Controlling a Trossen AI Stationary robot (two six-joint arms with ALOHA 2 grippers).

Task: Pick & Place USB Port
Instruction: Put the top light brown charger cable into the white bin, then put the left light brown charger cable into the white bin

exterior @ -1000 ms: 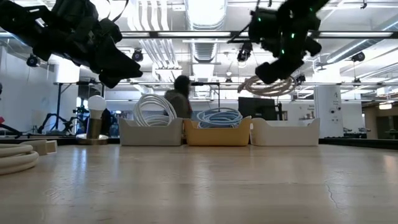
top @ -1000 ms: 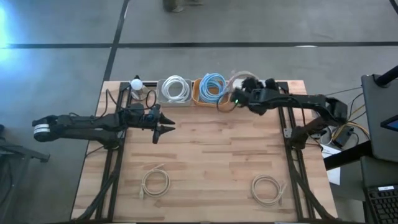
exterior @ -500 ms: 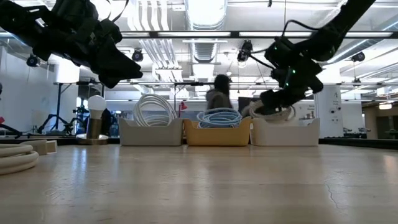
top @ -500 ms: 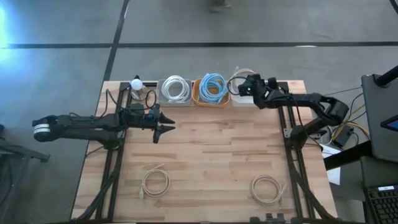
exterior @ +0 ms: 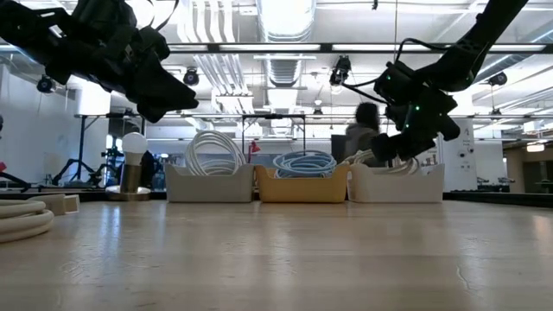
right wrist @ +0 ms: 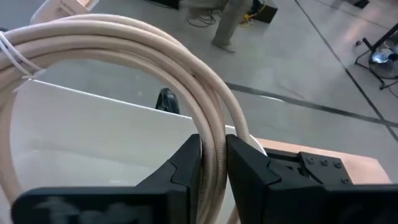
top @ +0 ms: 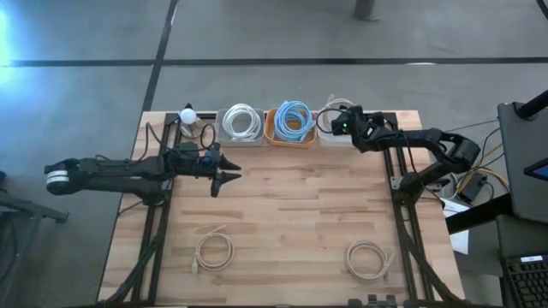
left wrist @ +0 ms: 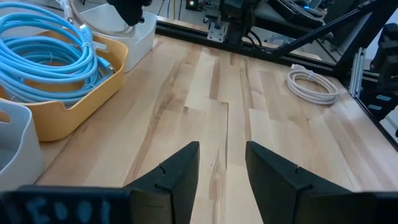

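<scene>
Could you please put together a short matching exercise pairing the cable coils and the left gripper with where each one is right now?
Things:
1. blue cable coil
2. white cable coil
3. beige cable coil
4. left gripper

Places:
A. held in the right gripper, over the white bin
B. in the grey bin
C. open above bare table
D. in the yellow bin

Pairs: 1-D, 2-B, 3-A, 4-C

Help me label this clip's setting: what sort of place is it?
Probably a robotics lab or workshop: bare ceiling ducts, a concrete floor, and a wooden table holding bins of coiled cable.
</scene>
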